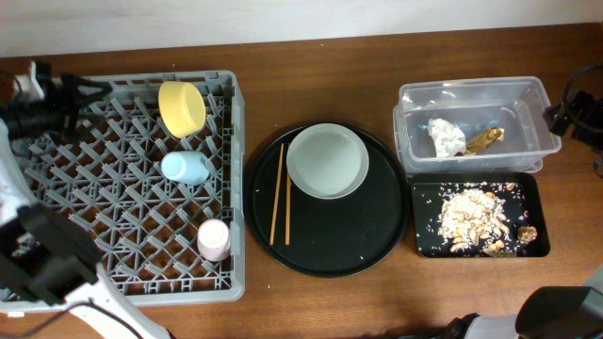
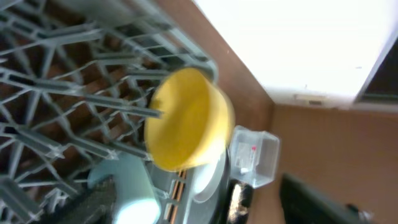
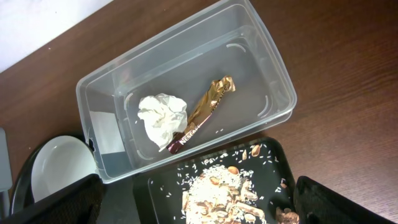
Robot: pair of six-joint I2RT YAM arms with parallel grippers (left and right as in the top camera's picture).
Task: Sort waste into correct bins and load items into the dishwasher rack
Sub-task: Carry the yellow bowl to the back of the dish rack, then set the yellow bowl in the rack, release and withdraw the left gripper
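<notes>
One gold wrapper point(image 3: 202, 115) lettered NESCAFÉ, touching crumpled tissue point(image 3: 161, 118) in clear tub point(image 3: 273, 74), left gripper point(image 2: 205, 200) spread, right gripper point(image 3: 202, 202) spread

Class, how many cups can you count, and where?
2. Blue cup in the rack beside the yellow bowl; pink cup near the rack's right edge. None seem hidden.

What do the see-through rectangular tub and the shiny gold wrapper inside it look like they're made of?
The see-through rectangular tub looks like glossy clear plastic: the table shows through its walls. The shiny gold wrapper appears to be creased, reflective foil or metallised film.
</notes>
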